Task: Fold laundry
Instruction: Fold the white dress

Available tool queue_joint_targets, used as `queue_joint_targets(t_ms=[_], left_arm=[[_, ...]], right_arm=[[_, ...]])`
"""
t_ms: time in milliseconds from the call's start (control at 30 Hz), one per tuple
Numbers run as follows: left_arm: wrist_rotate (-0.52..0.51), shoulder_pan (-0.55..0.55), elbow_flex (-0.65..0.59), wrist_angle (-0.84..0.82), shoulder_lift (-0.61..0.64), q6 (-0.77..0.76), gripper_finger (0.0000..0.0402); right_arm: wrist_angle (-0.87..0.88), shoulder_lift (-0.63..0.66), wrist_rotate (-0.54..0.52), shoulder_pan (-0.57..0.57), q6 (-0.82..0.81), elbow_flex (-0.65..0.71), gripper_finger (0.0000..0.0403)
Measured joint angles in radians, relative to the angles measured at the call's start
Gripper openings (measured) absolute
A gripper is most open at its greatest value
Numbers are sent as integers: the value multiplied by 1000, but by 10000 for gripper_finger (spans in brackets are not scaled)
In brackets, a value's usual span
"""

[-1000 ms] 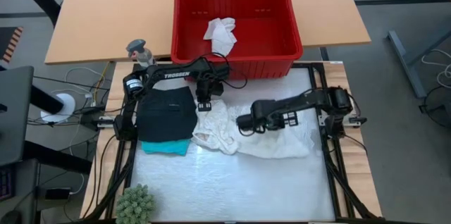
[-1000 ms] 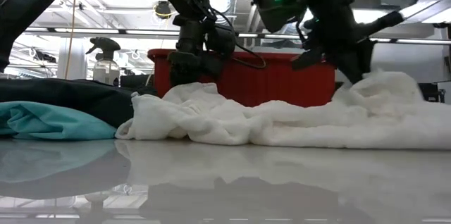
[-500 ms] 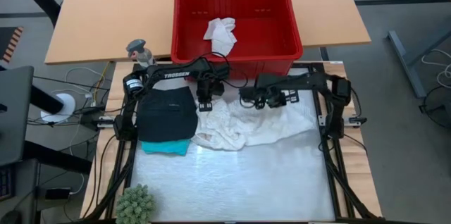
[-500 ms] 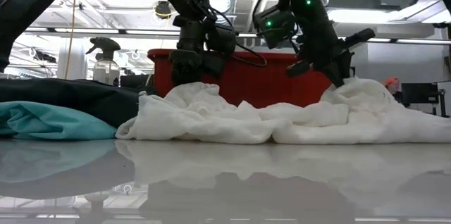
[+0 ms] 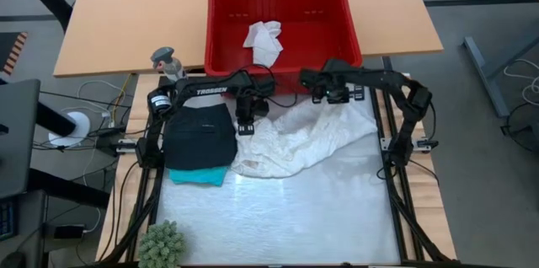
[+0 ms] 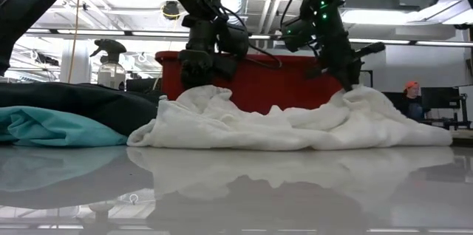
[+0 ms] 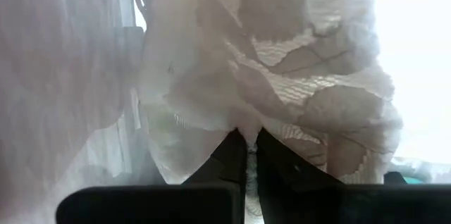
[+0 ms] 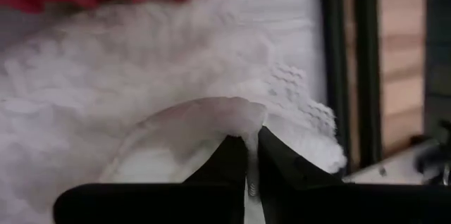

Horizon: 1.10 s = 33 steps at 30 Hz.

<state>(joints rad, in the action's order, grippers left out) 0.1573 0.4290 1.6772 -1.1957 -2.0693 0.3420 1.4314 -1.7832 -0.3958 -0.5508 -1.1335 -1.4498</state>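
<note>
Near table's back edge, just in front of red basket (image 5: 283,28), left gripper (image 5: 244,125) & right gripper (image 5: 323,98) each pinched tight on white garment (image 5: 290,142). Left arm (image 5: 206,91) read "TROSSEN"; black garment (image 5: 199,137) lay over teal one (image 5: 200,175) w/ no gripper on them.

teal garment (image 5: 200,175): mostly hidden under black garment (image 5: 199,136) | plant (image 5: 160,246): cut off

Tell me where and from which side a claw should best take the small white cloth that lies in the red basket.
Probably the raised, crumpled top of the small white cloth, from straight above. It lies bunched in the red basket, close to the front wall, and the walls block a sideways approach. The bunched folds give something to pinch.
</note>
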Motion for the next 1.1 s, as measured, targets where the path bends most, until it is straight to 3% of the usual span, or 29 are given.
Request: queue_joint_targets(t_ms=[167, 367, 567, 700, 800, 900, 1100], left_arm=[[38, -20, 0, -3, 0, 5, 2], [40, -47, 0, -27, 0, 6, 2], [42, -85, 0, -23, 0, 5, 2], [41, -115, 0, -24, 0, 3, 2], [10, -128, 0, -65, 1, 4, 2], [-83, -134, 0, -123, 9, -8, 2], [-250, -137, -1, -198, 85, -75, 1]], right_arm=[[-113, -2, -3, -51, 50, 0, 85], [-83, 31, -28, -85, 121, 0, 123], [-62, 118, -101, -49, 123, 0, 152], [-55, 197, -56, -23, 178, 0, 171], [-87, 265, 53, 65, 369, 0, 175], [-139, 301, 95, 216, 512, 25, 172], [-330, 300, 80, 495, 502, 193, 166]])
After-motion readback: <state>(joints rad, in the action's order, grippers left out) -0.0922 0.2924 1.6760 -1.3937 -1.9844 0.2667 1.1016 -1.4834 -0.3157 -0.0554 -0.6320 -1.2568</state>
